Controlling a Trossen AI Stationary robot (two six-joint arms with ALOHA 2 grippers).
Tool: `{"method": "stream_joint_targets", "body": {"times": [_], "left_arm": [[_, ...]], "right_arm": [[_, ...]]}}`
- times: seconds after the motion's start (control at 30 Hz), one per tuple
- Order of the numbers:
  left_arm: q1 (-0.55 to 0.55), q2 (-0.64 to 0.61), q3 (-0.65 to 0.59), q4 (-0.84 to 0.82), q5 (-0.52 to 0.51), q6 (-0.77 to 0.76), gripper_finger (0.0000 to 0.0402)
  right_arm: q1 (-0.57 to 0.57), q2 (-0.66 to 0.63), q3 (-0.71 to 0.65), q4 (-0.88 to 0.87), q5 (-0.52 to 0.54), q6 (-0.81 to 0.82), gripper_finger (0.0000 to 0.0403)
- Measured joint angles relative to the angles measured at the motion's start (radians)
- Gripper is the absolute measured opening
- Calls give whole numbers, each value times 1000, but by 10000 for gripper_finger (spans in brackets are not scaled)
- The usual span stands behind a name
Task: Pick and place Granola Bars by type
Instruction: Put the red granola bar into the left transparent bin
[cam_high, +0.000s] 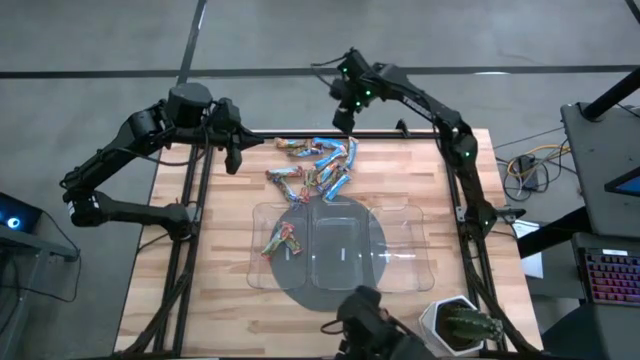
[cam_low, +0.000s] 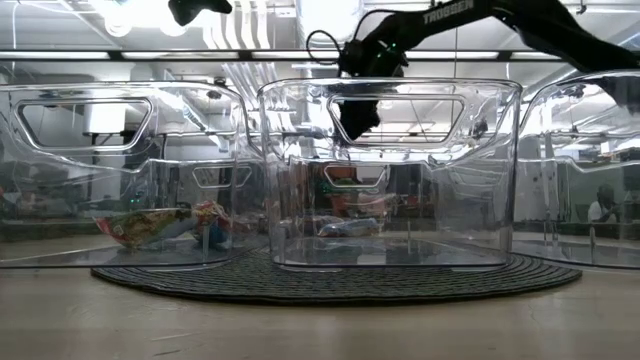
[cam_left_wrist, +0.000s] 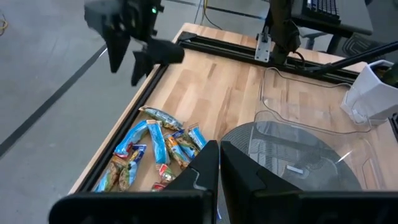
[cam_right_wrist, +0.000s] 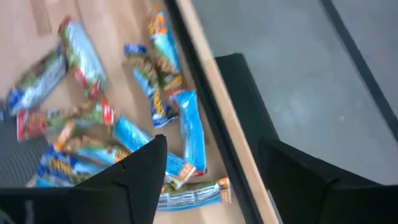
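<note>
A loose pile of granola bars (cam_high: 315, 165) in blue, orange-brown and red wrappers lies flat on the wooden table near its far edge; it also shows in the wrist views (cam_left_wrist: 155, 152) (cam_right_wrist: 124, 118). A few multicoloured bars (cam_high: 283, 240) lie in the left one of three clear trays (cam_high: 400, 250). My right gripper (cam_right_wrist: 217, 174) hangs open above the far side of the pile, with nothing between its fingers. My left gripper (cam_left_wrist: 219, 168) is shut and holds nothing, raised over the table's far left corner (cam_high: 233, 158).
The three clear trays stand side by side on a round dark mat (cam_high: 300, 285) at the middle of the table. A white pot with a plant (cam_high: 462, 325) stands at the near right corner. Black frame rails (cam_high: 195, 200) run along the table's left, right and far edges.
</note>
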Motion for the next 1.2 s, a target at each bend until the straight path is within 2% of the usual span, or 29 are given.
{"method": "stream_joint_targets", "body": {"times": [0.13, 0.67, 1.03, 1.2], "left_arm": [[0, 0, 0, 0, 0, 0, 0], [0, 0, -2, 0, 0, 0, 0], [0, 1, -2, 0, 0, 0, 0], [0, 1, -2, 0, 0, 0, 0]], "right_arm": [[11, 33, 0, -13, 0, -75, 247], [44, 140, -1, -66, -20, -146, 235], [50, 204, -1, -38, -9, -118, 233], [45, 232, -1, -3, -7, -45, 233]]}}
